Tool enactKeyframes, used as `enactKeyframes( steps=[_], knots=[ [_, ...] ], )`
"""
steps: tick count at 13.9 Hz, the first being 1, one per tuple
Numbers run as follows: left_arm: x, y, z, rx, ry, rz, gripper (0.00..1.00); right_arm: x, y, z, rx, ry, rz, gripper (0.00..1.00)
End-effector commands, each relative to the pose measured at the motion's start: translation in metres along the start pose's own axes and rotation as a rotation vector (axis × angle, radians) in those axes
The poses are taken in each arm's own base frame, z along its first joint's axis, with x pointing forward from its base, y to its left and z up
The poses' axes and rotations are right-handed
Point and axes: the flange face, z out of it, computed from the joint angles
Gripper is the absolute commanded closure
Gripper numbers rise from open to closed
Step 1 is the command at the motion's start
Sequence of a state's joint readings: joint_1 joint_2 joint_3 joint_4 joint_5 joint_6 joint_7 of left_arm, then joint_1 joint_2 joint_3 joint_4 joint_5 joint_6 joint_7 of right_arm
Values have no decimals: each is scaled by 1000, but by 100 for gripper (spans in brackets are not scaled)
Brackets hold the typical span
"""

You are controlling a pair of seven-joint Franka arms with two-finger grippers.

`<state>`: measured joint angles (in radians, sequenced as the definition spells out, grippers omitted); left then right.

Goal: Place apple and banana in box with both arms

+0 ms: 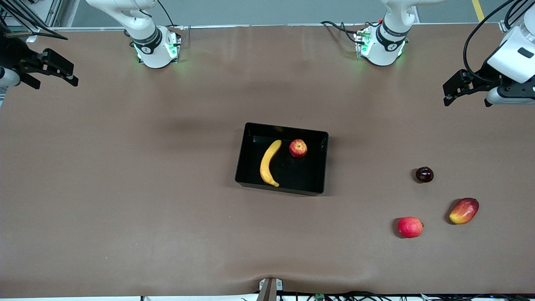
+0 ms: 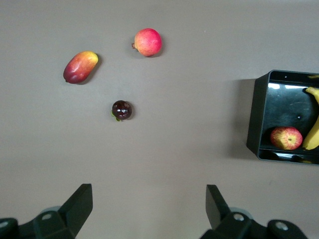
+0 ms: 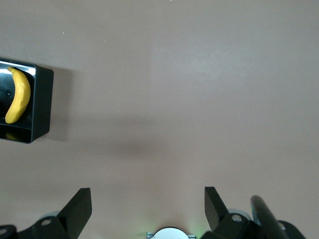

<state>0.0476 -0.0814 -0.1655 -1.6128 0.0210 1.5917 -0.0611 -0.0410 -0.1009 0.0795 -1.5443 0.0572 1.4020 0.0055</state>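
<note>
The black box (image 1: pixel 288 128) sits at the middle of the table. The banana (image 1: pixel 268 163) and the apple (image 1: pixel 298 148) both lie in it, side by side and apart. My left gripper (image 1: pixel 446 95) is open and empty, up over the left arm's end of the table. Its wrist view shows its open gripper (image 2: pixel 149 199), the box (image 2: pixel 255 119), the apple (image 2: pixel 286 138) and part of the banana (image 2: pixel 313 130). My right gripper (image 1: pixel 72 75) is open and empty over the right arm's end. Its wrist view shows its open gripper (image 3: pixel 148 199), the box (image 3: pixel 44 104) and the banana (image 3: pixel 18 94).
Three loose fruits lie toward the left arm's end: a dark round fruit about level with the box and, nearer to the front camera, a red-yellow mango-like fruit (image 1: pixel 464 210) and a pinkish-red round fruit (image 1: pixel 410 227). All three show in the left wrist view.
</note>
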Motion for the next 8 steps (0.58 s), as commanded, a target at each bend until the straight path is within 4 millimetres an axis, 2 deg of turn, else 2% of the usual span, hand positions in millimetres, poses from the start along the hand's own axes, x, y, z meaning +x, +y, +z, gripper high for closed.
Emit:
enactKeyframes(
  steps=[1,8],
  knots=[
    [-6,-1,-16,-22,0,1,0,-3,2,0,14,7,-6,0],
    [-8,1,-14,-21,-15,1,0,-3,2,0,16,7,-6,0]
  ],
)
